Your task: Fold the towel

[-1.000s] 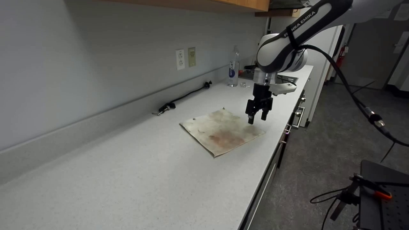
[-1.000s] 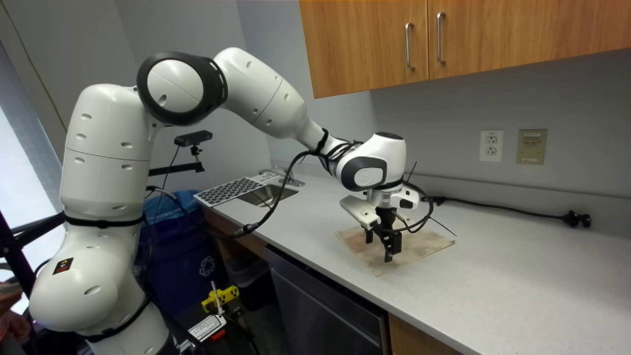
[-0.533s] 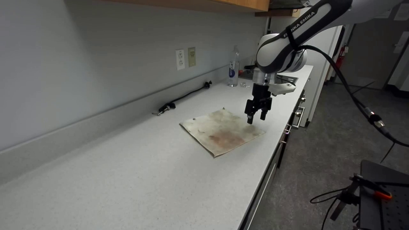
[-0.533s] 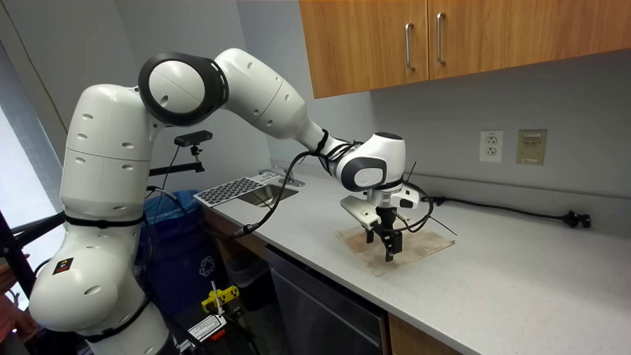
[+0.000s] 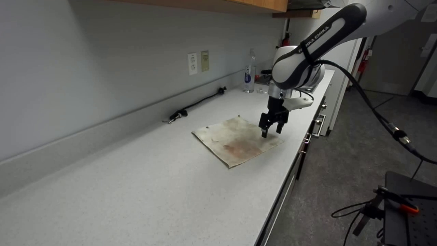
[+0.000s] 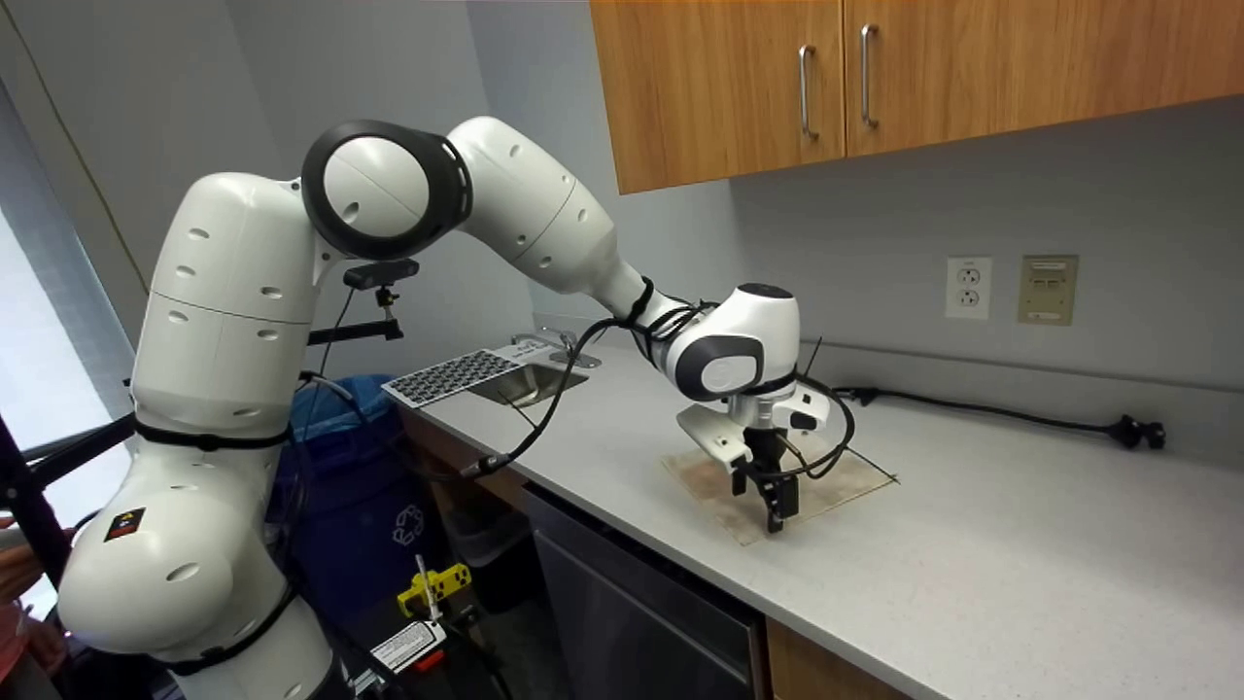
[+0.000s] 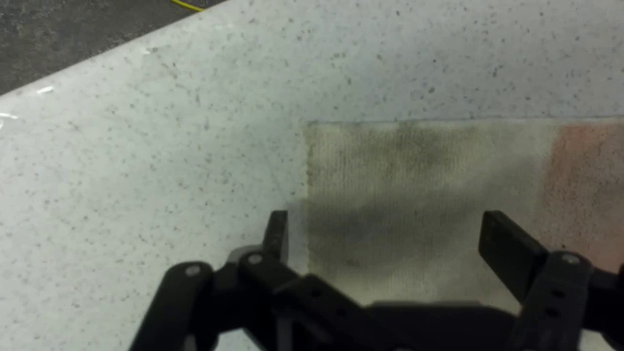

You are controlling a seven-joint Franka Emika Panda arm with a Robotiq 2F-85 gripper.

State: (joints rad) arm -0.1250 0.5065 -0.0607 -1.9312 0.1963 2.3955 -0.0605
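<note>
A beige towel with brown and reddish stains lies flat on the white counter in both exterior views (image 5: 232,136) (image 6: 708,486). My gripper (image 5: 272,132) is low over the towel's edge farthest from the sink, by a corner near the counter's front; it also shows in an exterior view (image 6: 757,507). In the wrist view my gripper (image 7: 385,214) is open, with nothing between its fingers. There, the left finger is just outside the edge of the towel (image 7: 390,165) and the right finger is over the cloth. I cannot tell whether the fingertips touch anything.
A clear bottle (image 5: 249,77) stands by the wall. A black cable (image 5: 201,101) lies along the wall behind the towel. A sink (image 6: 530,385) is further along the counter (image 5: 143,191). The wooden cabinet (image 6: 719,92) hangs above. The counter's front edge is close to the towel.
My gripper has moved down towards the towel, mostly in the last half second. It stays open. The towel has not moved.
</note>
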